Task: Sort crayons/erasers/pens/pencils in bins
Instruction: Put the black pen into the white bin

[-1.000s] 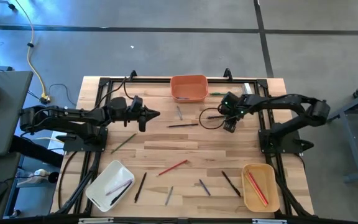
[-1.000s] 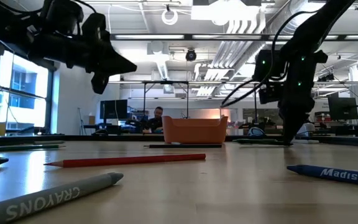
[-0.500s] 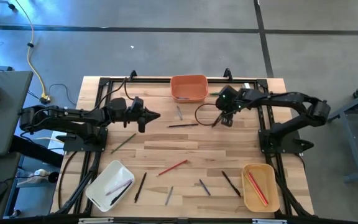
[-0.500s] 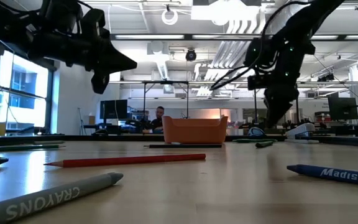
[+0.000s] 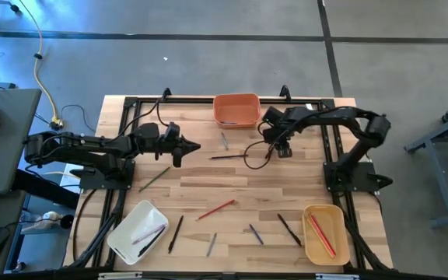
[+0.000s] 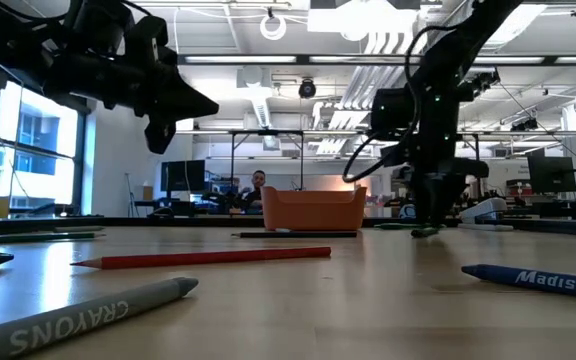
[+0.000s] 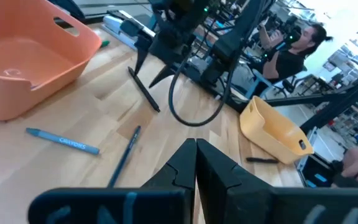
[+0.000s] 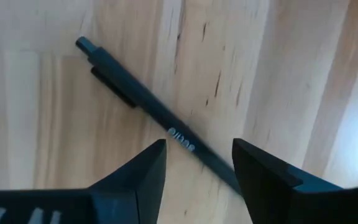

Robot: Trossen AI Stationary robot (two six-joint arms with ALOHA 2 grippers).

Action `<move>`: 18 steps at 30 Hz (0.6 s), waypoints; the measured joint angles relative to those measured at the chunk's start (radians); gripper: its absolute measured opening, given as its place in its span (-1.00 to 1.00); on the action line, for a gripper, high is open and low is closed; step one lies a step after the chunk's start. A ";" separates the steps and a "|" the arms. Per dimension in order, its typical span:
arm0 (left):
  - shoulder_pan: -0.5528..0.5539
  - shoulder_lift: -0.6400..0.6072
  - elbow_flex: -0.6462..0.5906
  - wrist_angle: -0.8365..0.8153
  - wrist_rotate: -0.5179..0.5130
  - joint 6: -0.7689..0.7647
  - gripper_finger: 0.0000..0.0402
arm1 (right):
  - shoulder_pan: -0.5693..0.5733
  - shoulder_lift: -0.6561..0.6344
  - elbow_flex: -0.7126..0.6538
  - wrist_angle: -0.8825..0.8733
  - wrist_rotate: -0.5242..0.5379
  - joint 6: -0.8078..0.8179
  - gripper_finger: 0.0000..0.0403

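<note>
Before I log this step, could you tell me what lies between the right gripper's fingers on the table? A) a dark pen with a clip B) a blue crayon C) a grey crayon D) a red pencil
A: in the right wrist view, the open right gripper straddles a dark pen lying flat on the wooden table, not yet gripped.

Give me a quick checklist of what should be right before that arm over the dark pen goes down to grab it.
1. Right gripper fingers open: ok.
2. Dark pen lies between the fingers: ok, it crosses the gap at a slant.
3. Pen flat on the table, nothing else touching it: ok.
4. Right gripper empty: ok.
5. Left gripper apart from it, shut, held over the table: ok.
6. Which bin takes pens: cannot tell.
</note>
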 joint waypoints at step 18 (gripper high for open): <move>-0.004 0.000 0.000 -0.004 -0.075 -0.061 -1.00 | -0.002 0.129 0.091 -0.099 -0.097 0.162 -0.66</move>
